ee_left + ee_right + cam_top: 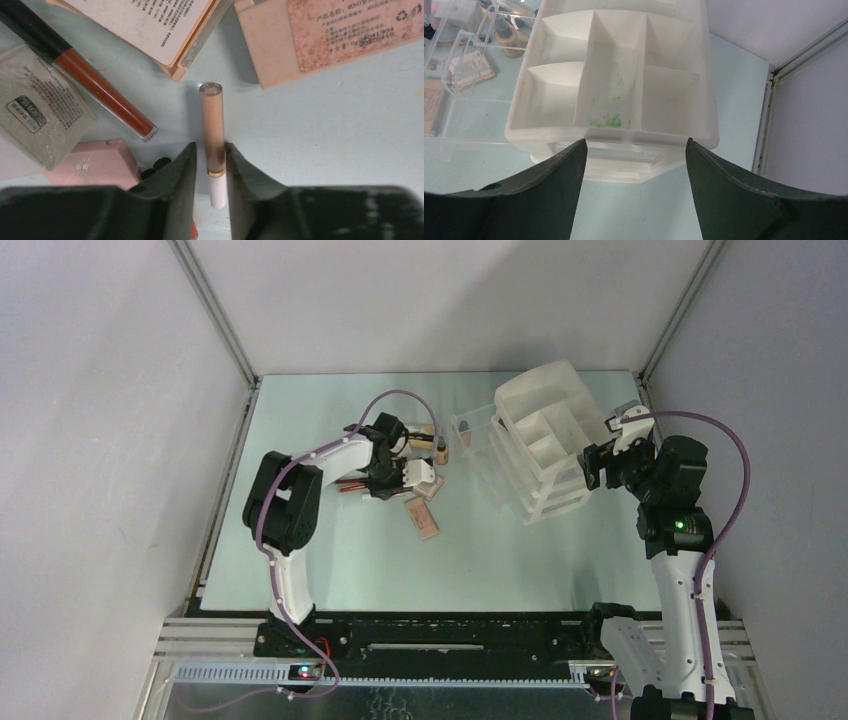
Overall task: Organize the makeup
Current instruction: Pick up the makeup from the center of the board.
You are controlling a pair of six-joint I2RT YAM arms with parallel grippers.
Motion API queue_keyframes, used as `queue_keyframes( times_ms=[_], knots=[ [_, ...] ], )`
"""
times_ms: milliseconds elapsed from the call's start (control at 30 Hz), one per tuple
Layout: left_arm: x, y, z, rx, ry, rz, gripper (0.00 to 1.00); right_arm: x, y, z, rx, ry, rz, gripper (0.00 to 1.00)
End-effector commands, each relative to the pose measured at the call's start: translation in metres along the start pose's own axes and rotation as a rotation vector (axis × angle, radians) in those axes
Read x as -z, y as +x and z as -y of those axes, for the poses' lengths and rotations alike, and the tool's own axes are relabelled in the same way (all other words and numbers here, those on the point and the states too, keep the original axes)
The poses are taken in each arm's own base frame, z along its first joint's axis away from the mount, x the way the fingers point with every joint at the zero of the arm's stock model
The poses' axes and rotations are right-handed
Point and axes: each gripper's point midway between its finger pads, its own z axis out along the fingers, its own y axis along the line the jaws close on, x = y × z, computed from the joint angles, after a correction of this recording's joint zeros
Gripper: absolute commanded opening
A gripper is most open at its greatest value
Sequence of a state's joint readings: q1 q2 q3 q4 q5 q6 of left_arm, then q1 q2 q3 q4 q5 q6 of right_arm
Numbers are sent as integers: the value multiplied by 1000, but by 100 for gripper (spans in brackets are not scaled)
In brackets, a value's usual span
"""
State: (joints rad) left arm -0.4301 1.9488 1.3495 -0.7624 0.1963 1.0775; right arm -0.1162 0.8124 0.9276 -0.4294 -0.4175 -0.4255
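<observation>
In the left wrist view a thin beige tube (212, 120) with a white cap lies on the table, and my left gripper (210, 147) is closing on it near the gold band. Around it lie more makeup: a red gloss tube (105, 95), a pink box (100, 162), a grey-labelled packet (35, 110) and beige palettes (320, 40). From above, the left gripper (385, 480) sits low over this pile, with a palette (425, 518) just right of it. My right gripper (636, 145) is open and empty, facing the white organizer (614, 131).
The white organizer (545, 440) stands at the back right, my right gripper (598, 465) just beside it. A clear acrylic drawer (470, 435) lies to its left, next to a beige black-capped bottle (440, 450). Frame posts and walls border the table.
</observation>
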Motion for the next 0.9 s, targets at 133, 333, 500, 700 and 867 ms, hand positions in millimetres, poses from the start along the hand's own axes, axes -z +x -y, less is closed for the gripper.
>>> queue_keyframes(
  times_ms=[133,333,500,700,867],
  knots=[
    [18,-2,18,-8,-12,14,11,0,-5,6,29,23,24,81],
    [49,-10,32,-2,-57,35,4,1,-7,5,30,22,28,81],
    [87,-31,38,-70,-135,72,1,2,-8,5,34,25,31,81],
    [145,-88,33,-290,-304,154,0,2,-8,4,35,23,34,81],
    [195,-143,22,-541,-444,218,0,2,-9,2,35,14,39,81]
  ],
)
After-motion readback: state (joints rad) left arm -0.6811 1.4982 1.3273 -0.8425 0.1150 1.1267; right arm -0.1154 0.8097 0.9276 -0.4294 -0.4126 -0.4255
